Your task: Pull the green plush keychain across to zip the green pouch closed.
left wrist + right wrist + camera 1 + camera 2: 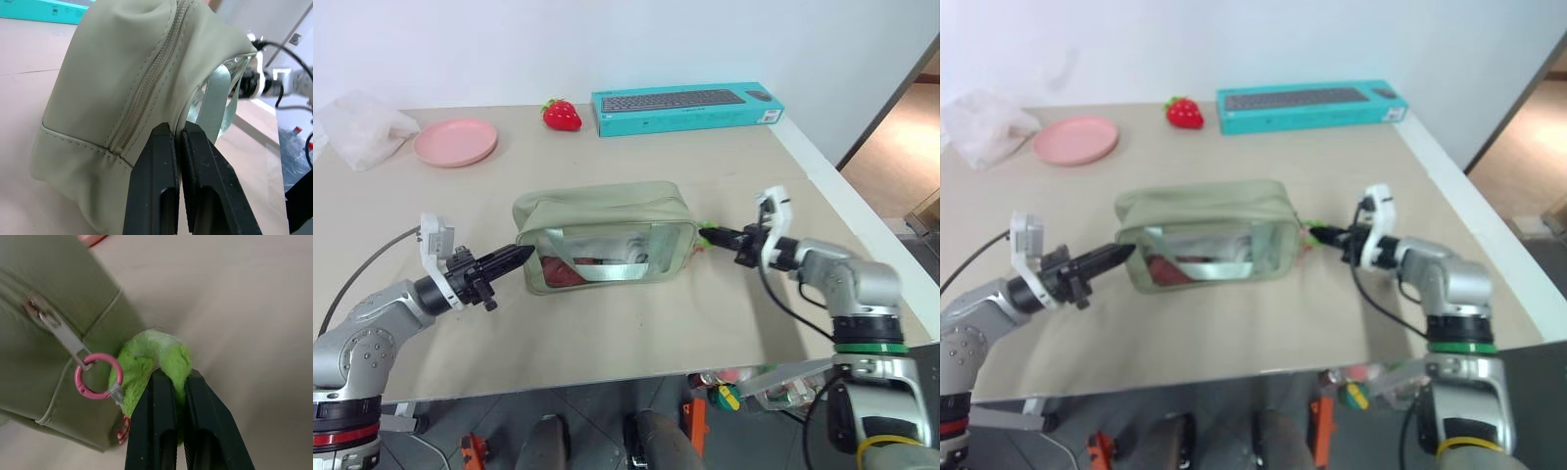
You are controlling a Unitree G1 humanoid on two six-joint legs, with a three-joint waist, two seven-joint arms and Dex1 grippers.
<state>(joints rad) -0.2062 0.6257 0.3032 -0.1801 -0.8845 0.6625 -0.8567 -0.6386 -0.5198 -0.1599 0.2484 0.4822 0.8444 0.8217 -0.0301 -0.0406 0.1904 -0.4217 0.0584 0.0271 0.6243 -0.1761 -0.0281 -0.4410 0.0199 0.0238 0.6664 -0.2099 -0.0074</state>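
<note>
Boxy sage-green fabric pouch (604,238) mid-table, long axis left-right, bare tabletop (636,323) around; left gripper (177,142) clamped on its left end, right gripper (178,382) pinching fuzzy lime-green plush keychain (151,363) at right end

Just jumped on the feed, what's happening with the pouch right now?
The right gripper is shut on the green plush keychain, which hangs by a pink ring from the zipper pull at the right end of the green pouch. The left gripper is shut, pinching the fabric at the pouch's opposite end to steady it. The zipper looks drawn closed along the top. The pouch sits mid-table.
</note>
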